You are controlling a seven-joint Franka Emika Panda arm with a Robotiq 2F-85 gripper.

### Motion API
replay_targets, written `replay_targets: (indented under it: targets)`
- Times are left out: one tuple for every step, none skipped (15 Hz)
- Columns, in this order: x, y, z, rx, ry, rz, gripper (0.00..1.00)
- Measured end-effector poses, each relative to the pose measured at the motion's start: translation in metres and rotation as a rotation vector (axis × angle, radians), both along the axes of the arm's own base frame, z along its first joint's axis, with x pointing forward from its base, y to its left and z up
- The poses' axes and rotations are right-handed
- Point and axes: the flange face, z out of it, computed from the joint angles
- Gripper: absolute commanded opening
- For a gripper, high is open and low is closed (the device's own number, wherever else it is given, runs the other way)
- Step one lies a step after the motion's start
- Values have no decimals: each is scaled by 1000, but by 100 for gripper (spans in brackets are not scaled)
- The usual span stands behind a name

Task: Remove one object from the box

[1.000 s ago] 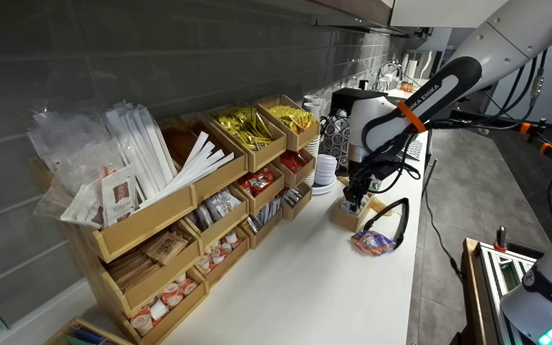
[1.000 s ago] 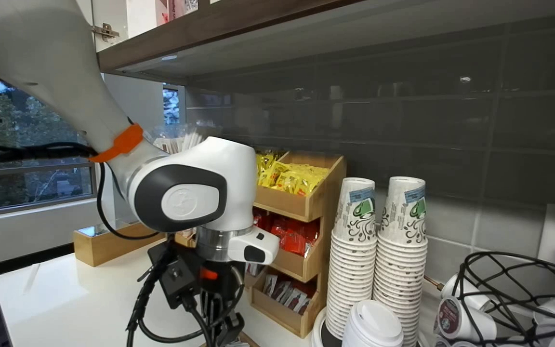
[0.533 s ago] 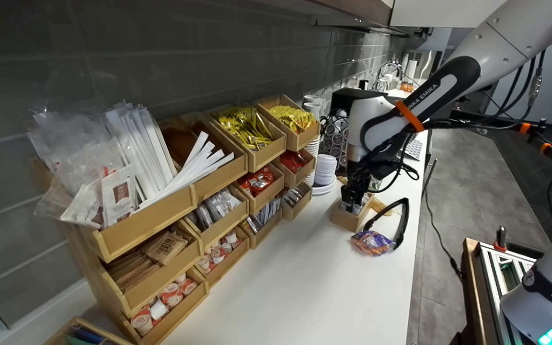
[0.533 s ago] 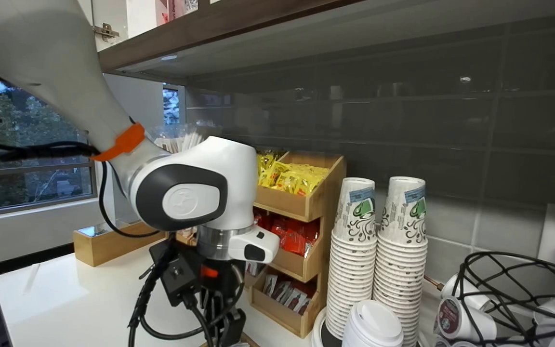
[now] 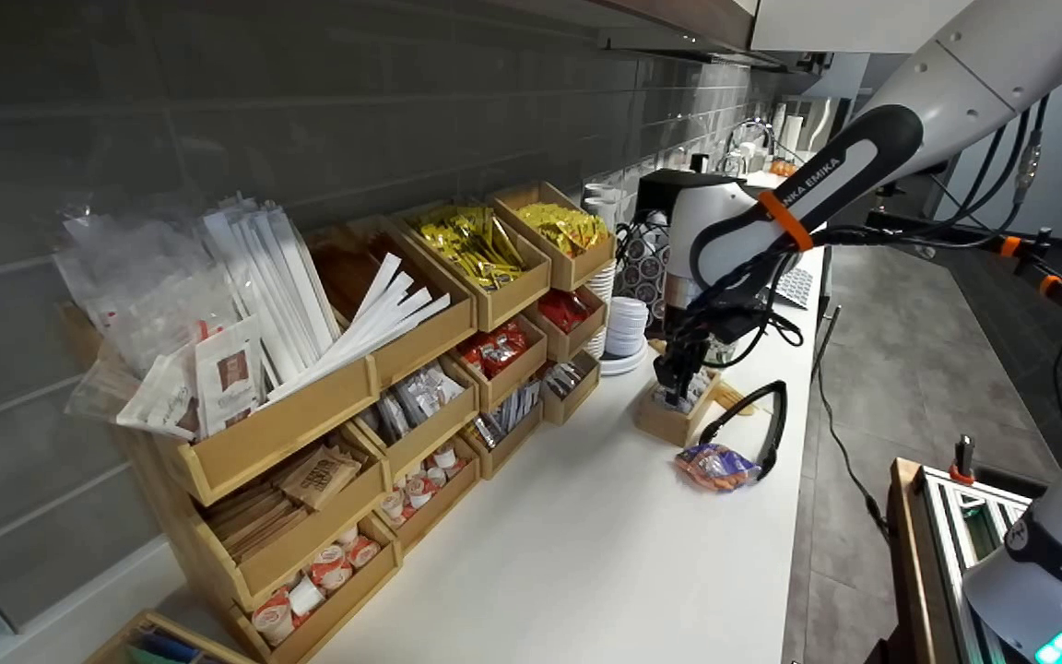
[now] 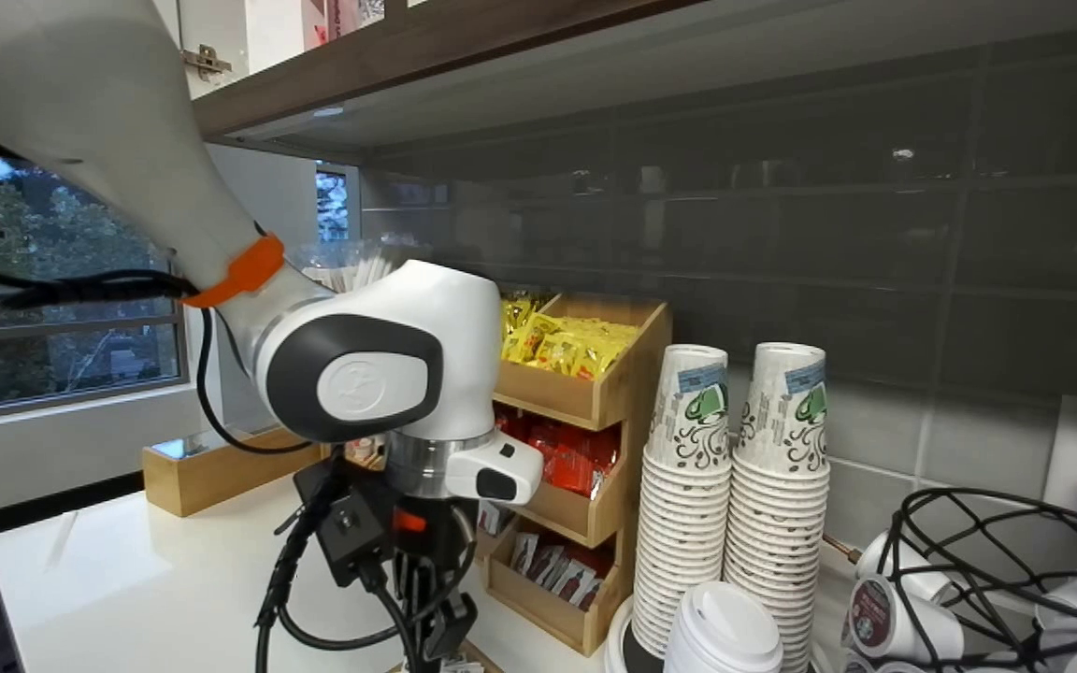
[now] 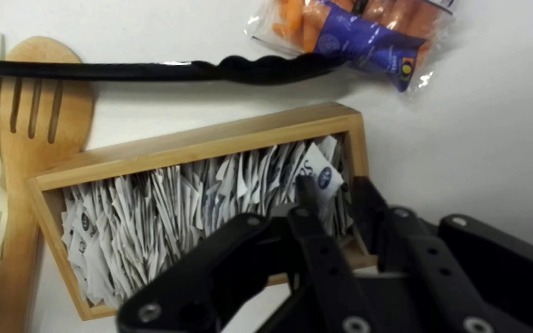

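One packet (image 7: 323,169) only: with gripper (image 7: 335,188) moderately parted at one end of the box (image 7: 192,151) on the counter (image 7: 456,162), straddle that packet, avoid the end wall (image 7: 358,150), squeeze lightly, then lift straight up.

- In an exterior view, camera faces down along the counter (image 5: 540,563); rack (image 5: 347,398) near, box (image 5: 665,427) farther.
- In an exterior view, camera faces the window (image 6: 80,238), arm (image 6: 370,383) close.
- Wrist view looks down, close above the box.
- Both exterior views share rack, arm, counter, from opposing directions.
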Motion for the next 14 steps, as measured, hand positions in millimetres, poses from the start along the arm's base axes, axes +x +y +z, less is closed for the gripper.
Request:
replay_targets:
  targets:
    - [1, 0, 1, 1, -3, 1, 55]
    - [2, 0, 2, 1, -5, 2, 41]
    - [2, 0, 2, 2, -7, 3, 28]
    - [3, 1, 3, 2, -9, 5, 27]
    - [4, 1, 4, 2, -11, 6, 21]
    - [4, 1, 4, 3, -12, 7, 11]
    - [5, 1, 5, 3, -14, 9, 3]
    - [5, 1, 5, 3, -14, 10, 0]
    - [5, 1, 5, 3, -15, 12, 0]
    - [5, 1, 5, 3, -16, 14, 0]
    - [5, 1, 6, 3, -16, 15, 0]
    - [5, 1, 6, 3, -17, 16, 0]
    - [6, 1, 6, 3, -17, 16, 0]
    - [6, 1, 6, 3, -17, 16, 0]
